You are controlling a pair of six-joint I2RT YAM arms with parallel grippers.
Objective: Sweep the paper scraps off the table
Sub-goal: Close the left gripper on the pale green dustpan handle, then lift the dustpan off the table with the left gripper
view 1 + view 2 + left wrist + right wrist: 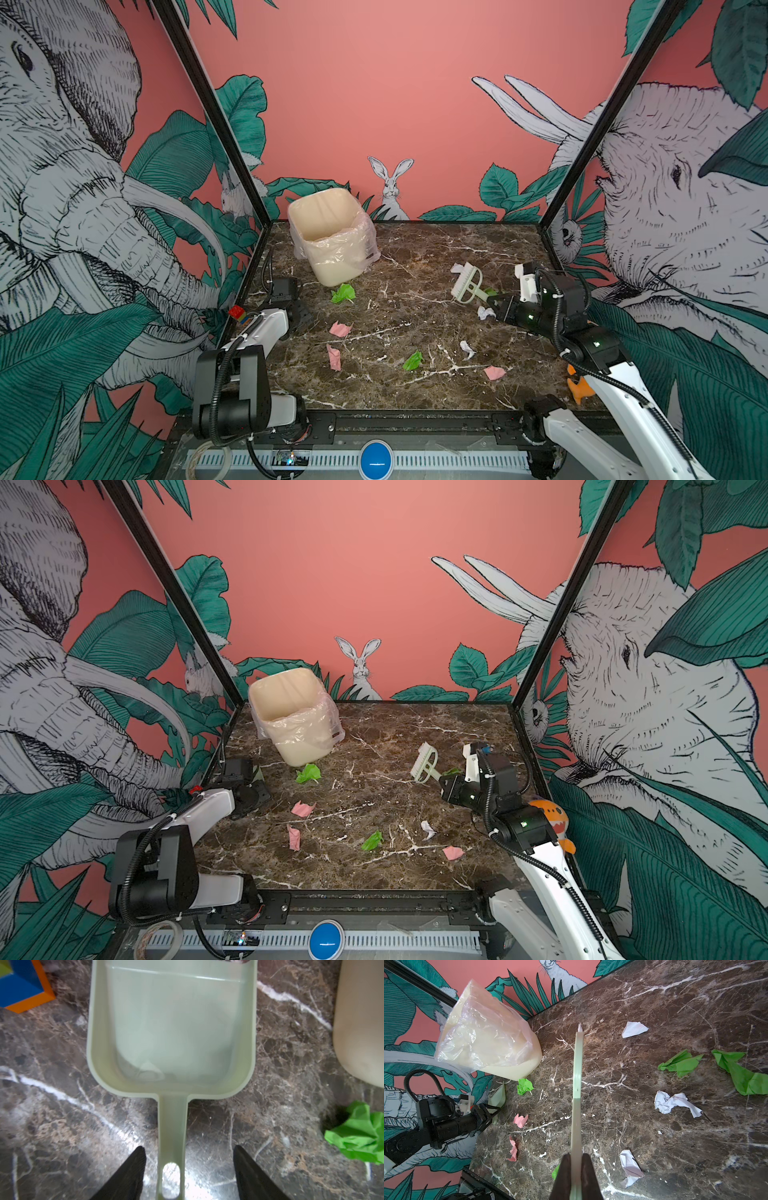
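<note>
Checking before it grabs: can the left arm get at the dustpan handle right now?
Probably yes: the left tool stands open astride the dustpan handle, with only bare table beside it.

A cream waste bin (337, 272), lined with a loose clear plastic bag (360, 245), stood at the back left before a coral wall printed with a rabbit (391, 185), elephants and green leaves. A pale green hand brush (467, 285) angled toward the back left. A pale green dustpan (172, 1028) lay near a multicoloured cube (22, 987). An orange plush toy (552, 812) sat at the right edge.
</note>
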